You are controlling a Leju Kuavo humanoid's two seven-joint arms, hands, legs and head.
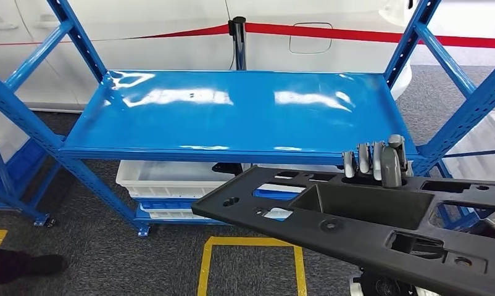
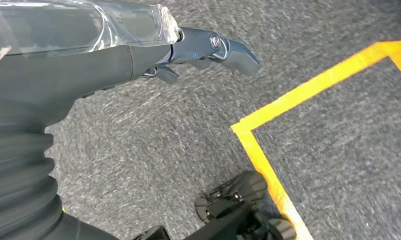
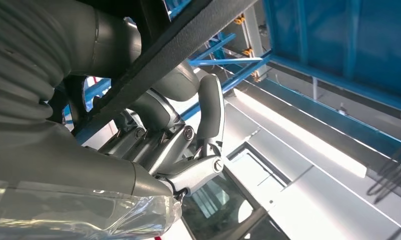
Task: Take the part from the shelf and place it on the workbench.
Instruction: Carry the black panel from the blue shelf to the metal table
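A: Where is the part [image 1: 368, 222] lying right now?

B: It is hanging clear of the blue shelf [image 1: 239, 111], just in front of the shelf's front edge and a little below the deck level. The right hand [image 1: 378, 161] is gripping it, with the fingers [image 1: 363, 158] curling over the far rim of the part, the rim nearest the shelf. In the right wrist view the fingers [image 3: 163, 145] are wrapping up under the dark edge of the part [image 3: 188, 40].

A: And its long axis?

B: It is running roughly along the shelf's front edge, slanting a bit toward the robot on its right end. The hand is holding it off centre, so I am guessing the free left end is wanting to sag.

A: The left hand [image 2: 208, 50]?

B: It is hanging well away from the shelf, over the grey floor [image 2: 153, 150] near a yellow line [image 2: 308, 90], holding nothing, fingers loosely extended.

A: Any writing or labels?

B: I am not making out any on the part or shelf
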